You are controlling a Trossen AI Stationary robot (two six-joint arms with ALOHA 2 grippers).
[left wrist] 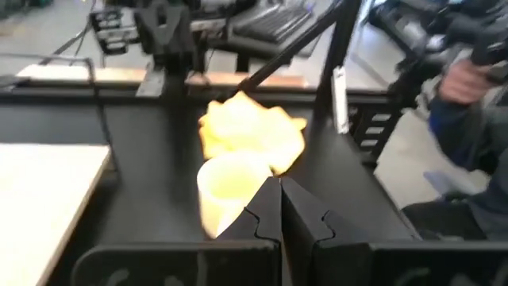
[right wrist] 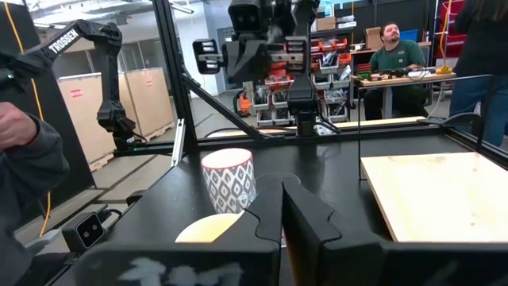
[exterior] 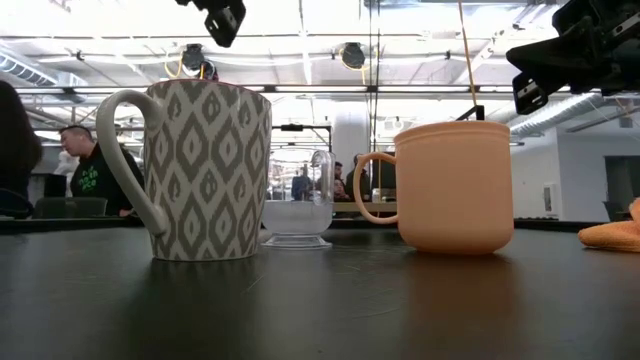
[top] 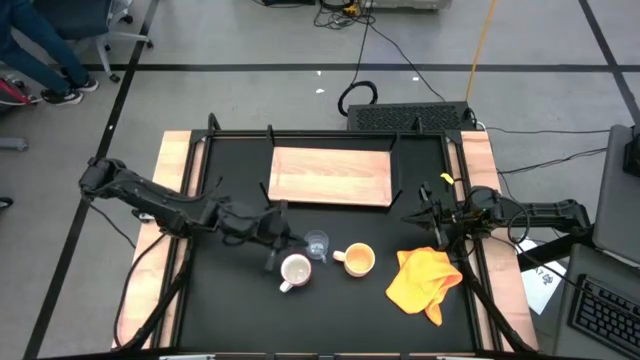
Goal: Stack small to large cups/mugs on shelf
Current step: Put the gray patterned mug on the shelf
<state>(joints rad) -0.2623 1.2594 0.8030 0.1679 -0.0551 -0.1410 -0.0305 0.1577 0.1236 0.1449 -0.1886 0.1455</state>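
Note:
Three cups stand upright in a row on the black table. They are a white patterned mug point(top: 294, 270) point(exterior: 205, 170), a small clear glass cup point(top: 317, 245) point(exterior: 297, 215) and an orange-yellow mug point(top: 358, 260) point(exterior: 455, 185). The light-wood shelf board point(top: 330, 177) lies flat behind them, bare. My left gripper point(top: 283, 238) point(left wrist: 279, 208) is shut with nothing in it, above the table just left of the glass cup and behind the white mug. My right gripper point(top: 412, 216) point(right wrist: 282, 208) hovers shut at the right, pointing toward the cups.
A crumpled yellow cloth point(top: 425, 280) point(left wrist: 250, 131) lies right of the orange-yellow mug, near the right arm. Black frame bars point(top: 300, 135) edge the table. People sit and stand in the room beyond the table.

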